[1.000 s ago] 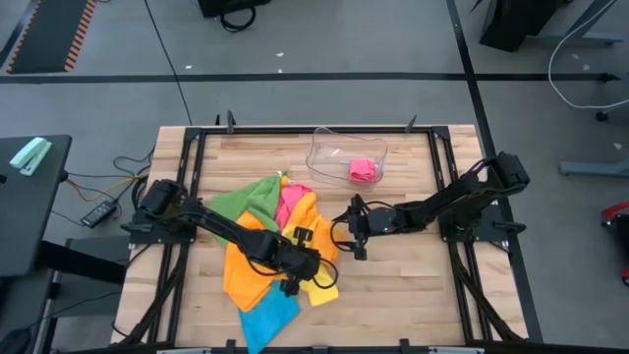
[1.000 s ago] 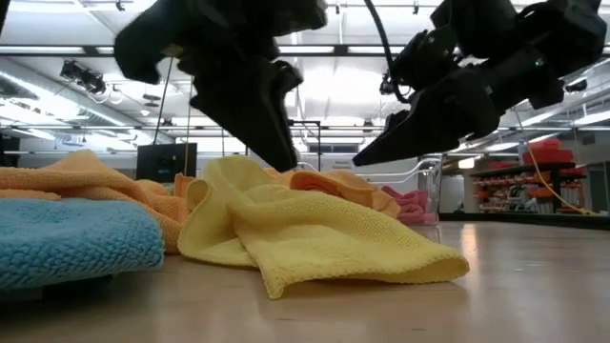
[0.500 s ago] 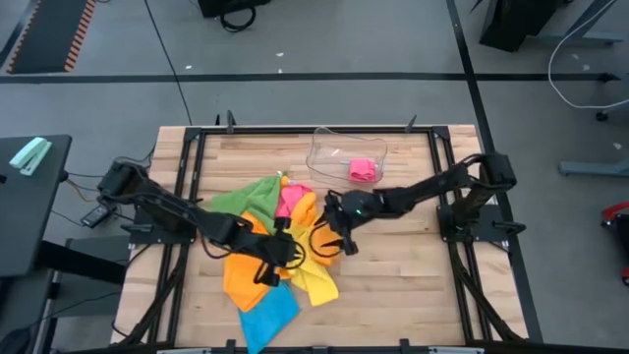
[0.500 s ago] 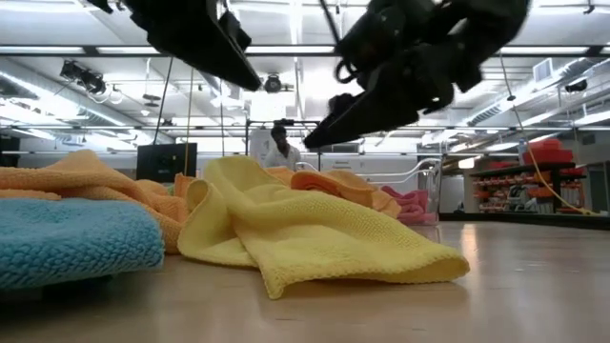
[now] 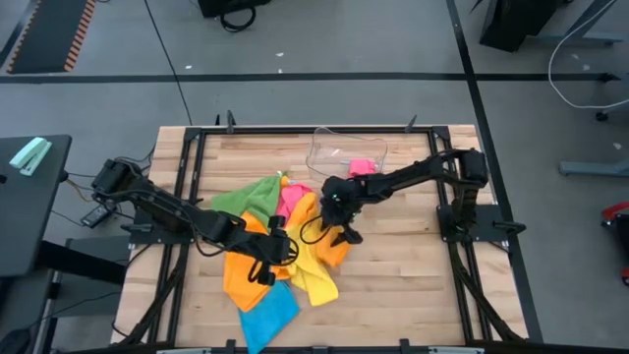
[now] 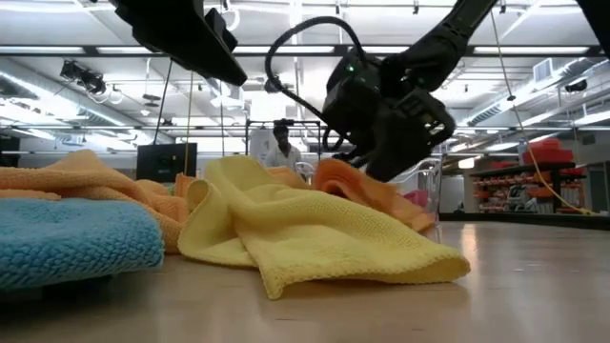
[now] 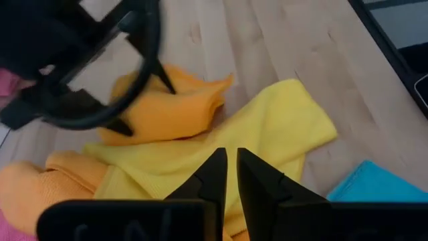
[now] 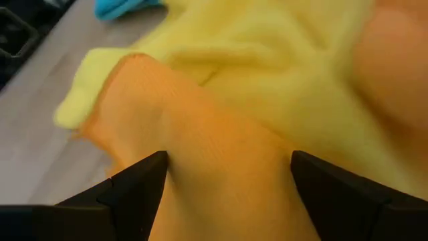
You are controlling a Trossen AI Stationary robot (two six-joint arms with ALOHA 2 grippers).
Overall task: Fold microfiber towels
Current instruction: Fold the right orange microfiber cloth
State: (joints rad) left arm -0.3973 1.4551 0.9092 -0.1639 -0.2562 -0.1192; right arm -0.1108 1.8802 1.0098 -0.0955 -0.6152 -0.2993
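A heap of microfiber towels lies mid-table: green [image 5: 241, 200], pink [image 5: 291, 200], orange [image 5: 244, 277], yellow [image 5: 316, 277] and blue [image 5: 267, 317]. On the heap's right edge a raised orange fold [image 7: 170, 110] rests on the yellow towel [image 7: 267, 134]. My right gripper [image 5: 334, 234] stands open astride that fold [image 8: 221, 161], low over the heap [image 6: 381, 167]. Up above the yellow towel hangs my left gripper [image 7: 231, 164], shut, with nothing between its fingers [image 5: 280, 258]. My right gripper stands with one finger [image 8: 144, 177] on each side of the orange fold [image 8: 200, 144], slanting down from the table's far right. The cloth fills the gap between the open fingers. I cannot tell whether the pads touch it. The fold lies on the yellow towel.
A clear plastic tray [image 5: 329, 147] stands at the far middle, with a pink towel [image 5: 362, 169] inside. Bare wood lies to the right of and in front of the heap. A person [image 6: 279, 143] stands in the room beyond the table.
My right gripper has swung toward the table's left, tipped downward and come down onto the heap's right edge, where the orange fold now bulges higher. My left gripper has lifted off the yellow towel and drawn back toward the table's left; the yellow towel has kept its shape.
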